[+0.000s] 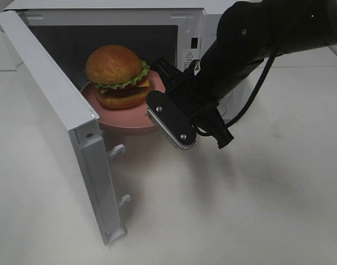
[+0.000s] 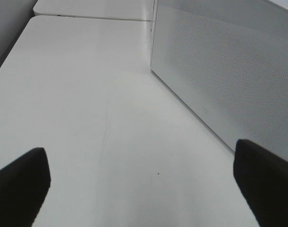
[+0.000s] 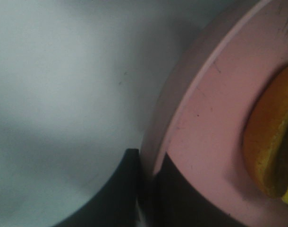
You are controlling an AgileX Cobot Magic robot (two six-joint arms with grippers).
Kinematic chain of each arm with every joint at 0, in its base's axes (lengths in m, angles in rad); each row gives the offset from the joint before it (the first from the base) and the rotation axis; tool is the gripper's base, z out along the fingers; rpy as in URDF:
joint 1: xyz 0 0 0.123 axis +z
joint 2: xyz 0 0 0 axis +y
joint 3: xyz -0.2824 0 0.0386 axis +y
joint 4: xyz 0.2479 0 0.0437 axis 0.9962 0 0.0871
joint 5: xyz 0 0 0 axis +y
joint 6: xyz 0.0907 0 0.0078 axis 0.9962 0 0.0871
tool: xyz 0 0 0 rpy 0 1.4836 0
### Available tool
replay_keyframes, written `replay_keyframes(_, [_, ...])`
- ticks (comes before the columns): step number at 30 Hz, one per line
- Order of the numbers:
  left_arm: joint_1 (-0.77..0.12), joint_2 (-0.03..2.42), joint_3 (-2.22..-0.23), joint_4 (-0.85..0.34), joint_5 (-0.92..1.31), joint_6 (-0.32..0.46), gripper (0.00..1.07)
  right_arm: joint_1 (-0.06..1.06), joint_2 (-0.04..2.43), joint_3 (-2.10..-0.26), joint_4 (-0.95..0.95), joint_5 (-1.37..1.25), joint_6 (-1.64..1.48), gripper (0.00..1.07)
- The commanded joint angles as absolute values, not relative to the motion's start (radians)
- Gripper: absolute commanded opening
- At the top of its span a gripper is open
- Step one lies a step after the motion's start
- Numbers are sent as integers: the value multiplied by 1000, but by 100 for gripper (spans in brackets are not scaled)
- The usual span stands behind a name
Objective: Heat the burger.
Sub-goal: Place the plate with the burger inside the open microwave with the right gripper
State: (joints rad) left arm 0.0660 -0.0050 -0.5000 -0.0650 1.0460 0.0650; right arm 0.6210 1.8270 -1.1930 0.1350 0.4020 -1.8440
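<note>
In the high view, your right fingers (image 1: pixel 166 75) are clenched on the rim of the round pink plate (image 1: pixel 124 123). The burger (image 1: pixel 117 74), with glossy golden-brown bun, green lettuce, yellow cheese and dark patty, sits on this plate just beyond the fingertips, not touching them. The plate is in the opening of the white box-shaped microwave oven (image 1: pixel 190 22), partly inside and partly sticking out at the front. Its white door (image 1: pixel 52 94) stands wide open on the far side of the burger from the fingers. The white table (image 1: pixel 257 210) carries the oven. Your left fingers do not show in this view.

In the left wrist view, your left fingers (image 2: pixel 20 183) are released and spread wide, with only bare table between them. A grey panel with fine dots (image 2: pixel 229 71) stands ahead of one fingertip.

In the right wrist view, the plate rim passes between the two dark fingers: one lies on the upper pink face, the other just outside the rim. The orange-brown bun edge is near the inner finger, apart from it.
</note>
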Motion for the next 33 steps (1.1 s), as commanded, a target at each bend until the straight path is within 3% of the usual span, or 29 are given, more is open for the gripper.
replay_keyframes(1, [72,-30,-497,-71,1038,62,98,621,1821,-1231,145,352,-1824,0])
replay_keyframes(33, [72,-30,-497,-71,1038,62,98,621,2087,-1609,79,451,-1690,1])
